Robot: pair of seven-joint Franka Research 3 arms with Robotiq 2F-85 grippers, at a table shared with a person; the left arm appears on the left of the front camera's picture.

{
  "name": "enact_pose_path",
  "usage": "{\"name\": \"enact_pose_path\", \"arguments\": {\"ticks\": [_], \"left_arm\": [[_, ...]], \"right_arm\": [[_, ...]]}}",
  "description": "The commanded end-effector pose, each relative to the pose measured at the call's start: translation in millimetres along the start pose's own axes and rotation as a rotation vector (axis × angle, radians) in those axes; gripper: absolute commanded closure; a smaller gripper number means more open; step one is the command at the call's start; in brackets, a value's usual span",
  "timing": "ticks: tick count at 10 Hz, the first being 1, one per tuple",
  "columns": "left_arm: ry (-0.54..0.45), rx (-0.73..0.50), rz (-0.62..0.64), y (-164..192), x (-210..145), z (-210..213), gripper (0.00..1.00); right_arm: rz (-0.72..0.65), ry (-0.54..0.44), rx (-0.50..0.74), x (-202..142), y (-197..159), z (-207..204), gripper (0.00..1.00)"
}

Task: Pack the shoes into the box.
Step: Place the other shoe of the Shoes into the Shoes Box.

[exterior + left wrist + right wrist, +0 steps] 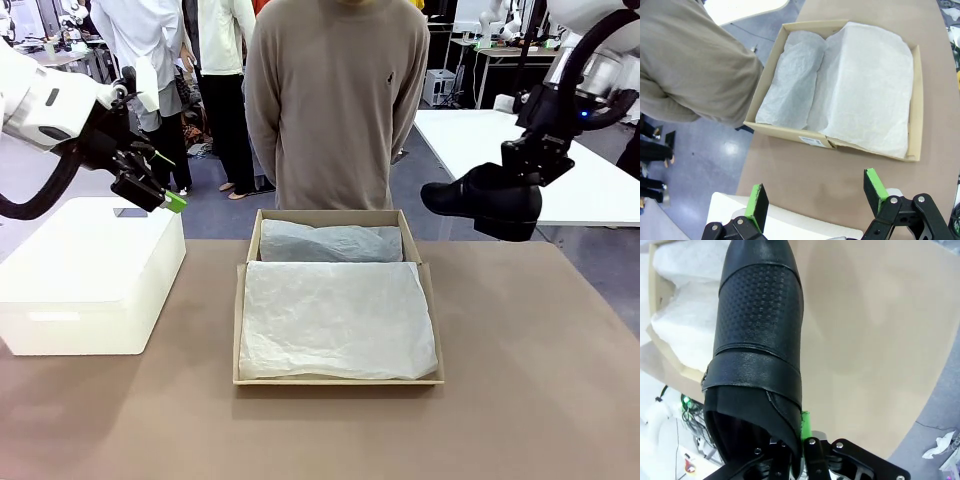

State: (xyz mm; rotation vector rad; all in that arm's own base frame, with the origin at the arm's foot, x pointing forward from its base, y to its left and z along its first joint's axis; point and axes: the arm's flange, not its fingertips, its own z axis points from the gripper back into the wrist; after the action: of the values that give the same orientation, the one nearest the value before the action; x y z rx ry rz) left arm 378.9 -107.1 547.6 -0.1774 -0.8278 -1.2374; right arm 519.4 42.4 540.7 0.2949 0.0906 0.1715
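Note:
A black leather shoe (pixel 482 201) hangs in the air to the right of the box, toe pointing left. My right gripper (pixel 533 158) is shut on its heel end. In the right wrist view the shoe (pixel 757 340) runs up from my right gripper (pixel 799 440), with a strap across it. The tan cardboard box (pixel 240 330) lies open in the table's middle, lined with white tissue paper (pixel 335 320); its lid part (pixel 330 218) lies at the near side. My left gripper (pixel 155 190) is open above the white bin, holding nothing. Its green pads (pixel 757 200) frame the box (pixel 767 75).
A large white bin (pixel 90 275) stands at the table's left. A person in a beige sweater (pixel 335 100) stands at the far edge, right behind the box. A white table (pixel 560 170) lies beyond at the right. Bare brown tabletop (pixel 530 380) spreads right of the box.

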Motion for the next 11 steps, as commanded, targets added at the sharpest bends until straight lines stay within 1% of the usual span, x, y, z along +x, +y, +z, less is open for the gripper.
{"name": "enact_pose_path", "arguments": {"ticks": [1, 6, 7, 8, 9, 11], "left_arm": [[-0.018, -0.013, -0.01, 2.2, -2.3, -1.5, 0.0], [-0.018, -0.013, -0.01, 2.2, -2.3, -1.5, 0.0], [-0.018, -0.013, -0.01, 2.2, -2.3, -1.5, 0.0], [-0.018, -0.013, -0.01, 2.2, -2.3, -1.5, 0.0], [-0.018, -0.013, -0.01, 2.2, -2.3, -1.5, 0.0], [-0.018, -0.013, -0.01, 2.2, -2.3, -1.5, 0.0]], "right_arm": [[0.011, 0.038, 0.017, -1.8, -9.8, -4.2, 1.0], [0.011, 0.038, 0.017, -1.8, -9.8, -4.2, 1.0], [-0.012, 0.04, 0.01, 0.2, -10.0, -9.8, 1.0], [-0.132, -0.009, 0.01, 0.2, 10.7, -10.2, 1.0], [-0.225, -0.008, 0.004, -2.5, 28.0, -11.2, 1.0], [-0.365, -0.008, 0.02, -9.7, 57.9, -10.1, 1.0]]}}
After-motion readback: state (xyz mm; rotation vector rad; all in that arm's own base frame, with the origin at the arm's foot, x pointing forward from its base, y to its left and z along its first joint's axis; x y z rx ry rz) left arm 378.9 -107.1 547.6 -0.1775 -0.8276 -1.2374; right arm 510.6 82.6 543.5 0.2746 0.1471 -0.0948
